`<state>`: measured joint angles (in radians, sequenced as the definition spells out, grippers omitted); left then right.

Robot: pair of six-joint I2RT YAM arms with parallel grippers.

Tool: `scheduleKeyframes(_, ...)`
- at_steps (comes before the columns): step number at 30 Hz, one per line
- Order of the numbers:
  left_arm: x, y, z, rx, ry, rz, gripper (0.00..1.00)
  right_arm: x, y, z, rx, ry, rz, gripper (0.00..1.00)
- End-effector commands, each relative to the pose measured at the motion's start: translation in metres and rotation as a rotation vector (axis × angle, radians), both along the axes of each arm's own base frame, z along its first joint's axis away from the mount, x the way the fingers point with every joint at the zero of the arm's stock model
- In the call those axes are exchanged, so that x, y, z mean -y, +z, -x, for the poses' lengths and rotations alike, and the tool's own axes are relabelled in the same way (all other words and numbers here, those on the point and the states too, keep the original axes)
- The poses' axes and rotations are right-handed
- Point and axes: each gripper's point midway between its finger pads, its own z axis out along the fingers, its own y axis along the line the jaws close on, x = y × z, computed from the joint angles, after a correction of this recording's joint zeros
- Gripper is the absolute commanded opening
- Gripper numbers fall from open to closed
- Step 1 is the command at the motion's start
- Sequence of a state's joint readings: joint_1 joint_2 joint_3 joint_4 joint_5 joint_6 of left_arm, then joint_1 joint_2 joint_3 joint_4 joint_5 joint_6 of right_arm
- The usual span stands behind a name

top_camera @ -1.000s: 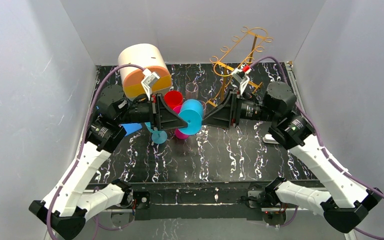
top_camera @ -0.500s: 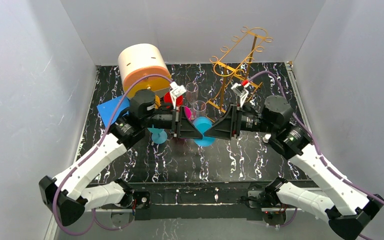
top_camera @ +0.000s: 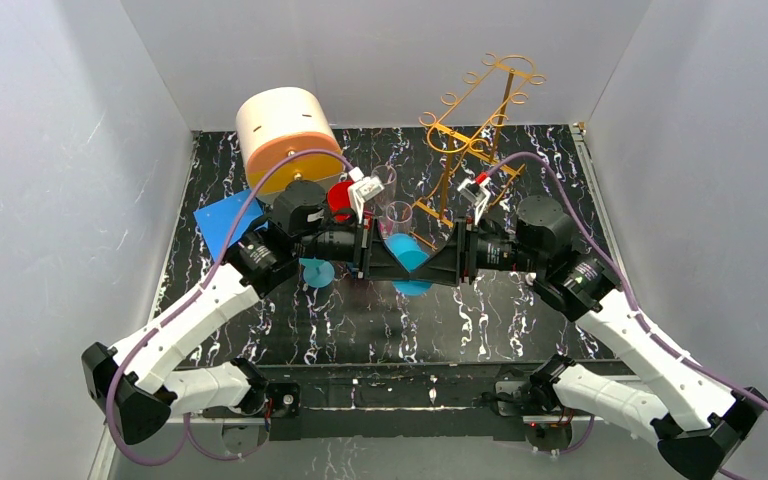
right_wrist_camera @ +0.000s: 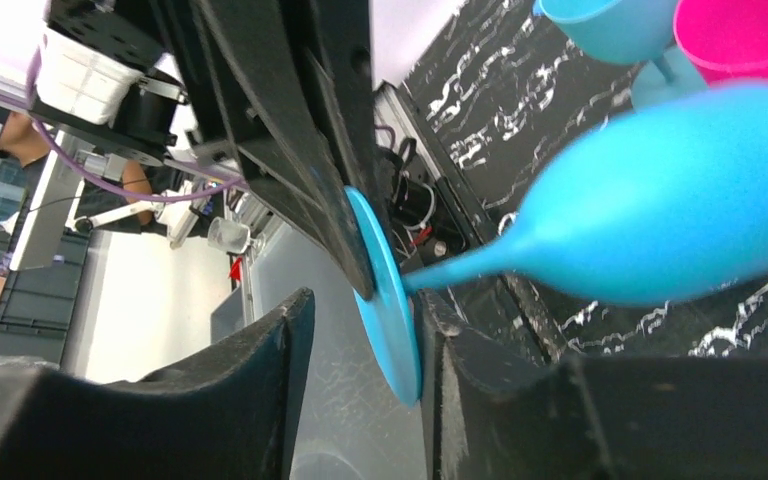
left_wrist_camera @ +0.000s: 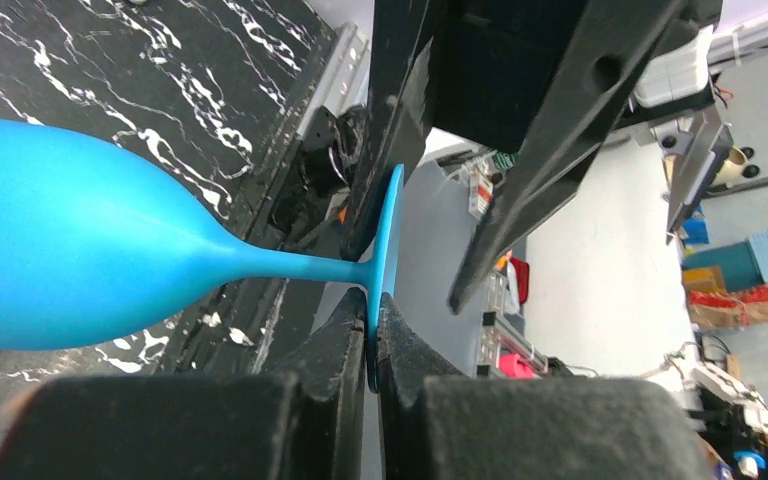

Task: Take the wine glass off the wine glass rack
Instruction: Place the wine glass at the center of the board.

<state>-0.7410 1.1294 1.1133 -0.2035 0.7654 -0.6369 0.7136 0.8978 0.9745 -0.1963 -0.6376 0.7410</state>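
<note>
— Blue wine glass point(top_camera: 407, 255), where is it?
— Off the golden wire rack point(top_camera: 466, 139), which stands at the back right of the table point(top_camera: 520, 320). The glass lies sideways in the air between my two grippers.
— Who has it?
— My left gripper point(left_wrist_camera: 373, 335) is pinched tight on the rim of its foot. My right gripper point(right_wrist_camera: 365, 310) stands partly open astride that foot, not clamped

Wine glass rack point(top_camera: 480, 110) stands back right on worktop point(top_camera: 480, 320). Round tub point(top_camera: 282, 130) back left. Cups point(top_camera: 340, 198) between them. Flat sheet point(top_camera: 220, 220) before tub. Wine glass point(top_camera: 406, 252) sideways mid worktop, foot between left claw point(left_wrist_camera: 372, 310) and right claw point(right_wrist_camera: 365, 305).
</note>
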Motion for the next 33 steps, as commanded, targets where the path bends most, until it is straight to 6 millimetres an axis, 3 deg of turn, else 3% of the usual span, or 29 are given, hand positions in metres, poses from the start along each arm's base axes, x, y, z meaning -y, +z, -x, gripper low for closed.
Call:
scheduleKeyframes(1,-0.004,0.03,-0.003,0.099,0.017,0.042,0.0,0.01,0.001,0.006,0.022,-0.012,0.038,0.46)
scheduleKeyframes(3,-0.006,0.031,-0.001,0.104,0.011,0.04,0.0,0.013,-0.002,0.004,0.027,-0.037,0.065,0.34)
scheduleKeyframes(15,-0.008,0.021,0.007,0.093,-0.025,0.026,0.02,-0.003,0.017,0.007,0.057,0.06,-0.049,0.01)
scheduleKeyframes(18,-0.011,0.015,0.01,0.088,-0.043,-0.005,0.16,-0.002,0.012,0.005,0.085,0.055,-0.025,0.01)
scheduleKeyframes(23,-0.009,0.01,0.01,0.076,-0.071,-0.027,0.2,-0.002,0.003,0.009,0.111,0.112,0.016,0.01)
scheduleKeyframes(27,-0.008,0.01,0.012,0.082,-0.102,-0.031,0.02,-0.003,-0.001,0.008,0.121,0.126,0.036,0.01)
scheduleKeyframes(29,-0.011,0.01,0.014,0.097,-0.109,-0.031,0.0,-0.002,-0.002,0.007,0.127,0.117,0.043,0.03)
scheduleKeyframes(33,-0.018,0.006,0.022,0.128,-0.134,-0.035,0.0,0.001,0.001,-0.003,0.147,0.044,0.055,0.43)
